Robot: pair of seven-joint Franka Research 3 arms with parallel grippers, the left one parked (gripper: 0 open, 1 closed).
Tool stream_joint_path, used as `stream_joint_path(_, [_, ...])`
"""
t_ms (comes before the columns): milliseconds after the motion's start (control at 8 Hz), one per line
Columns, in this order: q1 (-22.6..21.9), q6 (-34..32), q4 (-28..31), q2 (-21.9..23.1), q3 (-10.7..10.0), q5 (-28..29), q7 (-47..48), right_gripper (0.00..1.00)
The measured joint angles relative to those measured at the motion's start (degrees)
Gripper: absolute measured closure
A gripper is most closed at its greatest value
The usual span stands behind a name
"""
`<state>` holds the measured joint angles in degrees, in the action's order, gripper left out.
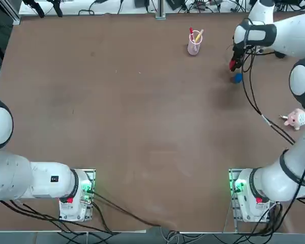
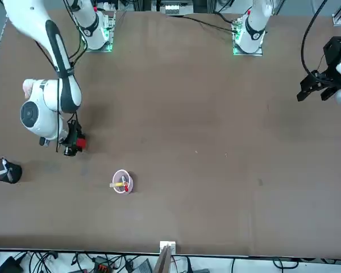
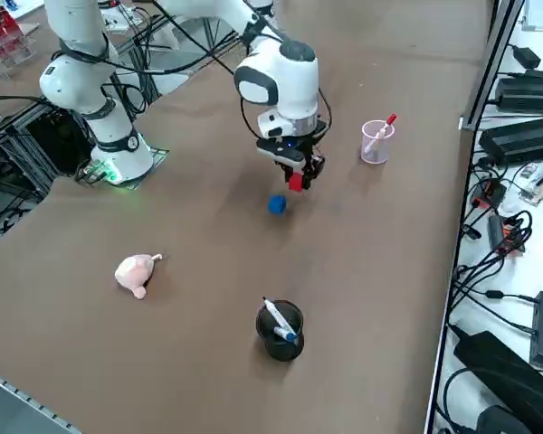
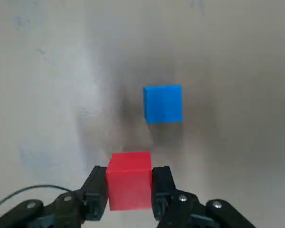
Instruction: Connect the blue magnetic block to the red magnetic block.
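My right gripper is shut on the red magnetic block, held above the table. The same red magnetic block shows at the fingertips of the right gripper in the side view, and as a red spot from overhead. The blue magnetic block lies alone on the brown table, a short way from the red one. In the side view the blue magnetic block sits just below and left of the held block. From overhead the blue magnetic block lies slightly nearer the robot than the gripper. In the front view the blue block is hidden.
A pink cup holding pens stands left of the gripper at the far side. A pink plush toy lies near the right edge. A black cup with a pen stands at the far right. Black cables trail from the arm over the table.
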<state>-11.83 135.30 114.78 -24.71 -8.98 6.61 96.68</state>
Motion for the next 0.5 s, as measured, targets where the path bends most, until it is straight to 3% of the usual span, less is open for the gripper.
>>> stream_joint_path(500, [-0.47, 0.22, 1.5, -1.2, 0.41, 0.0, -2.4, 0.51])
